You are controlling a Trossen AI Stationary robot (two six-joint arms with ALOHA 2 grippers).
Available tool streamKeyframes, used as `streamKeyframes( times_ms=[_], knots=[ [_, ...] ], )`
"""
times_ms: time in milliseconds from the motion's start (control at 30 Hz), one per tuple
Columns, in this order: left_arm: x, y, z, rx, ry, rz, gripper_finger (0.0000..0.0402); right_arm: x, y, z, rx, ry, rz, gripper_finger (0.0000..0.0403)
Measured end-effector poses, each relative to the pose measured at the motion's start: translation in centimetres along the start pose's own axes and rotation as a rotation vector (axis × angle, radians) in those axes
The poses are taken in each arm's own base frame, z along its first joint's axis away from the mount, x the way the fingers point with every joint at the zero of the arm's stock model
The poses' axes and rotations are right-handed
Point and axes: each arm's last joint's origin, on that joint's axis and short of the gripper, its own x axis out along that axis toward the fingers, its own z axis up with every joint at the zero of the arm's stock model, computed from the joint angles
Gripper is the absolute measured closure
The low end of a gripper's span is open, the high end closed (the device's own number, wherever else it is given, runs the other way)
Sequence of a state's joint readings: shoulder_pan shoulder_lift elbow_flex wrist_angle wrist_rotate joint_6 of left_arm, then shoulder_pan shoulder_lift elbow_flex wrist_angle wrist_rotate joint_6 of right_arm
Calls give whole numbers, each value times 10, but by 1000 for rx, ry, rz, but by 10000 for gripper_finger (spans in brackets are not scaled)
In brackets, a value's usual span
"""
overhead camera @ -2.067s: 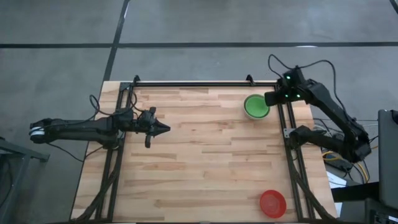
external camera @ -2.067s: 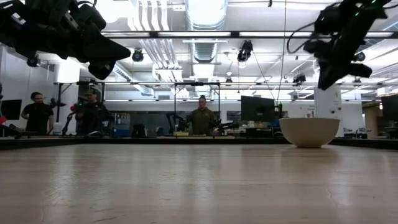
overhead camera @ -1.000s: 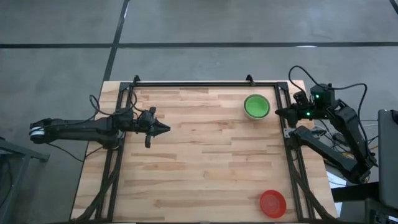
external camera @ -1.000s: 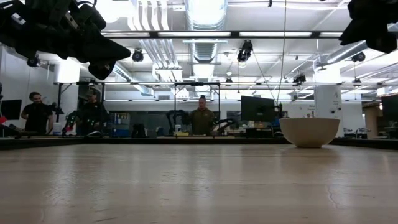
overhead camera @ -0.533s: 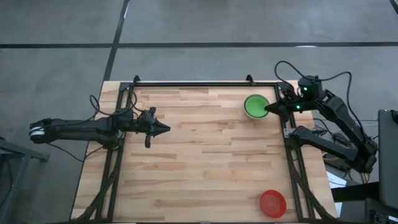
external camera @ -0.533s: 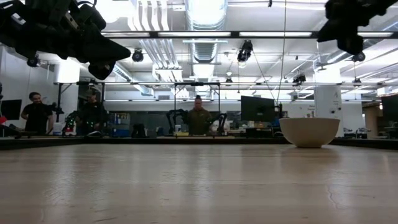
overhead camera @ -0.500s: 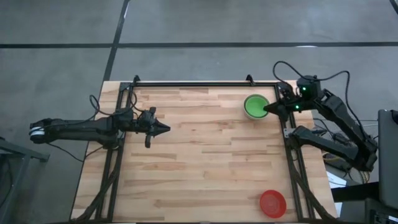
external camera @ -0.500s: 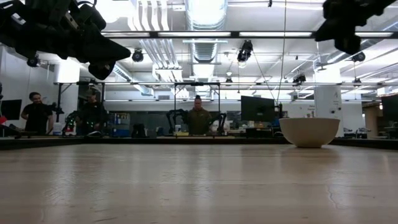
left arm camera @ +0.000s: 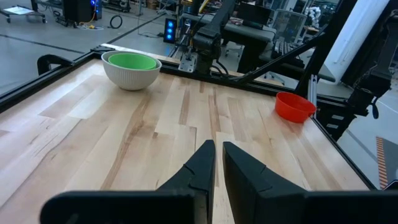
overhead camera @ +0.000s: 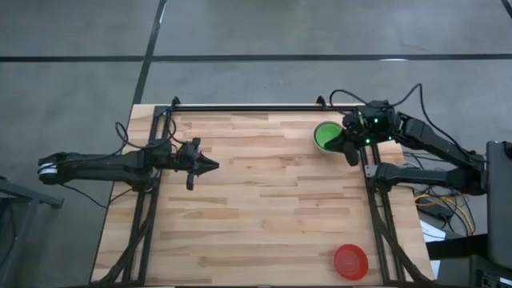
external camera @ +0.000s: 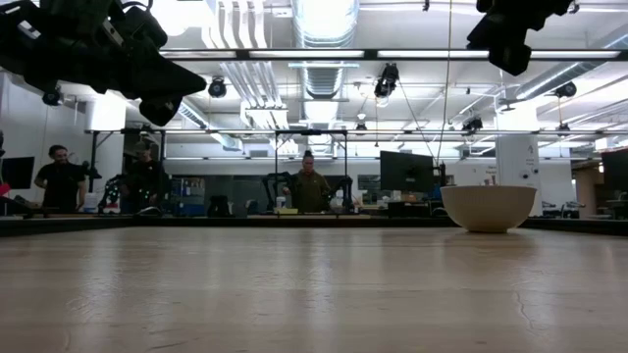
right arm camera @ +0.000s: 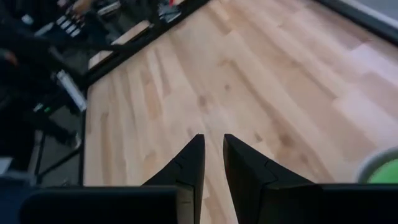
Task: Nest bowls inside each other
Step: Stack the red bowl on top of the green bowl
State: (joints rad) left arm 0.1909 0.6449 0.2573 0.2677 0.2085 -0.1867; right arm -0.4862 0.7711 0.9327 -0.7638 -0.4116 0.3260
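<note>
Green bowl [overhead camera: 327, 135] near far edge; right claw [overhead camera: 350, 152] beside.

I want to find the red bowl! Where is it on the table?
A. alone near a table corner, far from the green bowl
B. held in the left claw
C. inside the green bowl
A: the red bowl sits alone by a corner, far from the green bowl.

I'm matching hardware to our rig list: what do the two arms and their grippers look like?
Both arms are dark, slim and jointed, with black cables looping along them. The left gripper and right gripper each end in two black, tapered, pointed fingers. Small green lights glow on the right arm's wrist.
</note>
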Motion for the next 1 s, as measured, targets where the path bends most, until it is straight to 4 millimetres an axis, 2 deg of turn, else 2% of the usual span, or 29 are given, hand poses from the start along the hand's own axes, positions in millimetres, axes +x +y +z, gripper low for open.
streamKeyframes(
  times_ms=[133, 367, 567, 767, 1000],
  knots=[
    [0, 0, 0, 0, 0, 0, 367, 8, 13, -2, -47, 22, 41, 340],
    [0, 0, 0, 0, 0, 0, 367, 11, 33, -10, -90, 53, 106, 303],
    [0, 0, 0, 0, 0, 0, 367, 4, 42, -17, -129, 63, 177, 288],
    [0, 0, 0, 0, 0, 0, 367, -7, 46, -20, -148, 42, 222, 289],
    [0, 0, 0, 0, 0, 0, 367, -20, 52, -14, -182, -72, 310, 300]
  ],
)
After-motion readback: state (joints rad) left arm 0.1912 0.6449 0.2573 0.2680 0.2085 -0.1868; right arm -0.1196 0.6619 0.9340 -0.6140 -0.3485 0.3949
